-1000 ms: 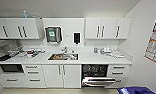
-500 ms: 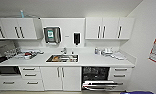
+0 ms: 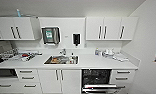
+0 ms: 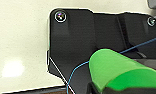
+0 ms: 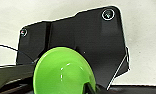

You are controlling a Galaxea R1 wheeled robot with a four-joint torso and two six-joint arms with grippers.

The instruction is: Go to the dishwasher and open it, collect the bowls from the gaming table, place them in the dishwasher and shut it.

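While the pale, glossy floor (image 4: 19, 37) is showing beneath both wrists, each arm is carrying a bowl close to its camera. At the left wrist a bright green bowl (image 4: 119, 70) is sitting on its side against the left tool; how far that tool's fingers are spread I cannot tell. At the right wrist a lime-green bowl (image 5: 64, 72) is facing the camera with its glossy inside, a dark finger (image 5: 90, 88) of the right tool is pressing at its rim, and the grip looks closed on it.

Farther off, the head camera is looking at a white kitchen wall. The dishwasher (image 3: 97, 80) is standing open at lower right, its steel door (image 3: 100, 87) tipped down and the dark racks showing. Above it the white countertop (image 3: 106, 64) is running wall to wall, with a sink (image 3: 61, 60) at its middle and clutter at its left end. White upper cabinets (image 3: 111, 28) are hanging along the far wall, with a towel dispenser (image 3: 51, 35) between them.
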